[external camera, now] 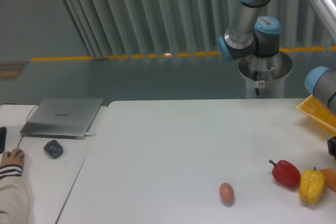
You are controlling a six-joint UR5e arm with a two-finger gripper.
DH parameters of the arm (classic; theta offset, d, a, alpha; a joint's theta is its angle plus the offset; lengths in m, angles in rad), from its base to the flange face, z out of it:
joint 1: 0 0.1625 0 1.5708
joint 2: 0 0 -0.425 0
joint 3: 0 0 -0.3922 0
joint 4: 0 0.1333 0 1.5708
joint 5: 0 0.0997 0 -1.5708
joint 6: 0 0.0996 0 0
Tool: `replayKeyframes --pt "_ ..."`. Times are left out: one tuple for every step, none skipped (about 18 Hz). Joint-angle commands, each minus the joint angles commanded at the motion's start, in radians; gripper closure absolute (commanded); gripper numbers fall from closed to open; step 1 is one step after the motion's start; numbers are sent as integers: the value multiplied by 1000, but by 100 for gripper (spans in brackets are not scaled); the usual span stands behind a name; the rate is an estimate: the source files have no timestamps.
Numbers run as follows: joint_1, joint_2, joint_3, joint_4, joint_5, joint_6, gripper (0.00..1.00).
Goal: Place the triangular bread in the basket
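Note:
The yellow lattice basket (318, 111) sits at the table's right edge, partly cut off by the frame. An orange-tan piece (331, 178) pokes in at the right edge beside the yellow pepper; I cannot tell whether it is the triangular bread. Only a dark sliver of my gripper (333, 148) shows at the right edge, between the basket and that piece. Its fingers are out of frame. The arm's blue-capped wrist (320, 80) hangs over the basket.
A red pepper (285, 173) and a yellow pepper (312, 185) lie at the front right, with an egg (226, 193) to their left. On the side table at the left are a laptop (63, 116), a mouse (53, 148) and a person's hand (11, 157).

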Motion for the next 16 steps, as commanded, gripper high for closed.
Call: replayKeyframes --pt "0 2 0 0 -2 0 99" --pt "0 3 -3 0 -2 0 100" --pt "0 5 -3 0 -2 -2 100" --pt "0 6 -3 0 -2 -2 100" --pt "0 11 -3 0 -5 -2 100" --pt "0 18 -3 -2 -9 -2 100" --pt "-2 26 -3 -2 -11 -2 100" --pt "0 41 -3 -3 -17 -2 100" --pt "2 55 -3 -5 -21 0 100" --pt "3 72 -3 -6 -32 0 100" --pt "3 90 -3 -8 -44 0 100" --pt "6 106 -3 -9 -51 0 100" --pt "8 118 -3 -9 -55 0 100" --pt "12 130 -2 -9 -57 2 100" --pt "17 139 0 -11 -57 2 100" --pt "29 147 0 -15 -58 8 100"
